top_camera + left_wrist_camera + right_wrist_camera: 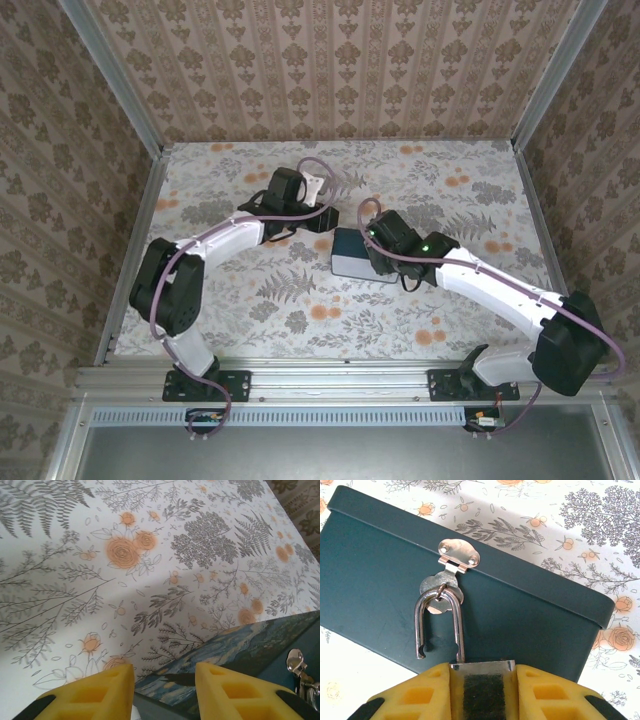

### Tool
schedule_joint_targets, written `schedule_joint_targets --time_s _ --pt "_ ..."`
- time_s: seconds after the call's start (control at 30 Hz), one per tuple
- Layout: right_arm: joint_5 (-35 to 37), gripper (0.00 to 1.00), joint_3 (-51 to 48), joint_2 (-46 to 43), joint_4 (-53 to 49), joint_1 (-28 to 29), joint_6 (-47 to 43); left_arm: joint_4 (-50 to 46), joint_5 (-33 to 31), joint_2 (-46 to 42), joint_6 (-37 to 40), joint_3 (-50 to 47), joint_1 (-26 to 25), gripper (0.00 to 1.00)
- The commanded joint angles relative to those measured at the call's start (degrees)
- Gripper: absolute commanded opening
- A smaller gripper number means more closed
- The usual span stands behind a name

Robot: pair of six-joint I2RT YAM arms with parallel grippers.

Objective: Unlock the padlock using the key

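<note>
Though its lid is down and its contents hidden, the dark teal box (530, 620) has its padlock (482, 667) sprung open
The shackle (459, 625) hangs through the silver hasp (459, 554), its notched leg free of the body, and the right gripper (482, 676) has its yellow jaws closed onto that body. The left gripper (164, 669) hovers just beside the box's blue swirl-painted lid (250, 645), jaws partly apart, apparently with nothing between them. The box sits midway on a white tabletop (250, 300) printed with grey ferns and orange flowers, enclosed by brown damask-papered walls (330, 60)
</note>
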Motion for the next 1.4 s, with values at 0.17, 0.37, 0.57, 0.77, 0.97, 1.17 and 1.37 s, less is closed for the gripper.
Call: schedule_joint_targets --time_s 0.17,0.37,0.57,0.77,0.97,1.17,1.37 --pt "-3.16 0.2 4.28 -0.03 -6.18 -2.62 -7.2 2.39 1.59 3.38 -1.1 5.02 -0.52 0.38" --pt "-3.41 0.19 5.39 -0.07 -8.05 -3.3 -7.8 0.16 1.37 7.94 0.35 9.8 -1.9 0.38" --pt "1.58 0.14 3.67 -0.73 -8.29 -3.69 -4.5 -0.45 2.25 8.93 1.42 7.21 -3.72 0.32" --pt "5.17 0.13 2.84 -1.05 -6.7 -4.72 -3.61 1.6 4.12 6.79 -0.51 3.04 -5.11 0.27" --pt "5.05 0.13 3.88 0.76 -1.26 -7.68 -6.75 4.23 6.79 6.01 -2.84 0.49 -5.53 0.25" --pt "4.02 0.12 6.1 3.29 0.76 -9.15 -7.46 6.57 7.72 5.9 -5.01 -0.72 -7.77 0.24" --pt "3.87 0.11 3.3 4.92 5.59 -11.48 -4.34 9.83 9.47 6.45 -8.26 -0.76 -10.79 0.24"
